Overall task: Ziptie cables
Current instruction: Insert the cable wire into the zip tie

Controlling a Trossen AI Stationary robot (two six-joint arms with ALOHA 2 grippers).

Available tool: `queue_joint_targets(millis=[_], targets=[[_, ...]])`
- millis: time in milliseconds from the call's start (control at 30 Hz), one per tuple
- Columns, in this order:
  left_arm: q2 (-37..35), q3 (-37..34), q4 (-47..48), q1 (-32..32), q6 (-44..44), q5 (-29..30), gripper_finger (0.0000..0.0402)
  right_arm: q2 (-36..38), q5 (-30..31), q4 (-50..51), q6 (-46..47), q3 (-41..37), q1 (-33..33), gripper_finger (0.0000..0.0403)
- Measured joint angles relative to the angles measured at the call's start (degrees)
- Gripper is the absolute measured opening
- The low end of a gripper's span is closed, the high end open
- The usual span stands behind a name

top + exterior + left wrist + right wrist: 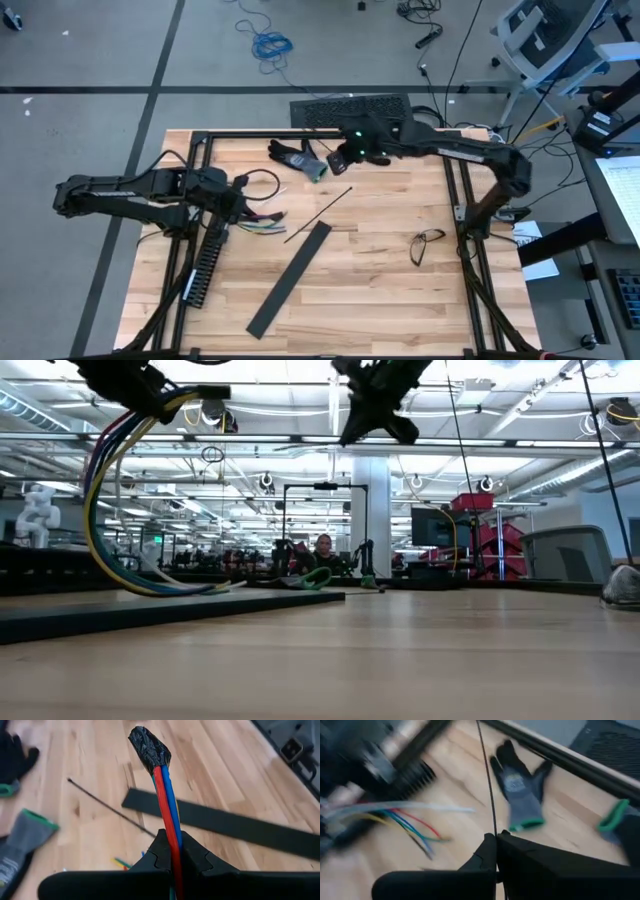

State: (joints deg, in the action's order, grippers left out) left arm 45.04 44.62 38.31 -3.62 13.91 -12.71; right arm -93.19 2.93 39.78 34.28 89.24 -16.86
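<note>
The cables [167, 795] are thin red, blue, yellow and green wires bound at one end with black tape. My left gripper [172, 837], raised over the table's left part [238, 198], is shut on them. Their loose ends [262, 222] lie on the wood. Over the far middle, my right gripper [496, 836] hangs high [340, 160] and is shut on a thin black ziptie [487, 780]. In the low view the left gripper [150, 390] is at the top left and the right gripper [385, 405] at the top middle. My left gripper pinches the bundle between its two fingers, a short way behind the black-taped end [150, 747], which sticks out past the fingertips. The fingers slant down. Behind them the wires hang in a slack bow [100, 510], and their free ends rest on the table [185, 588]. My right gripper pinches the ziptie near one end [494, 831] between its two fingertips. The ziptie runs straight on ahead of the fingers, in line with them, and leaves the wrist picture at its edge. The fingers slant down toward the table's left side.
Another thin black strip [318, 214] lies slanting at mid-table. A black slotted duct [205, 262] lies near the left gripper, and its flat black cover [292, 278] beside it. Grey gloves [300, 158] lie at the far middle, glasses [428, 245] at the right, a keyboard [350, 108] beyond the far edge.
</note>
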Motion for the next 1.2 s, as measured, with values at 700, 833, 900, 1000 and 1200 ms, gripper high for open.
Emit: queue_joint_targets(millis=[700, 833, 900, 1000, 1200], targets=[[12.98, 0.04, -21.55, 0.09, -7.25, -4.48, 0.0014, -4.96, 15.44, -90.05, 28.1, -34.33, 21.58, 0.0], [12.02, 0.02, -20.24, 0.47, -7.63, -3.69, 0.0014, -4.96, 16.77, -90.21, 26.44, -34.32, 22.77, 0.0], [11.27, 0.02, -20.56, 0.68, -7.64, -3.65, 0.0014, -4.94, 16.75, -89.74, 26.11, -34.32, 22.77, 0.0], [10.64, 0.02, -20.03, 0.76, -8.36, -3.55, 0.0014, -4.94, 17.16, -88.97, 25.6, -34.32, 22.77, 0.0], [10.49, 0.0, -20.16, 0.76, -9.11, -3.25, 0.0014, -4.94, 18.57, -88.22, 24.41, -34.32, 22.55, 0.0]])
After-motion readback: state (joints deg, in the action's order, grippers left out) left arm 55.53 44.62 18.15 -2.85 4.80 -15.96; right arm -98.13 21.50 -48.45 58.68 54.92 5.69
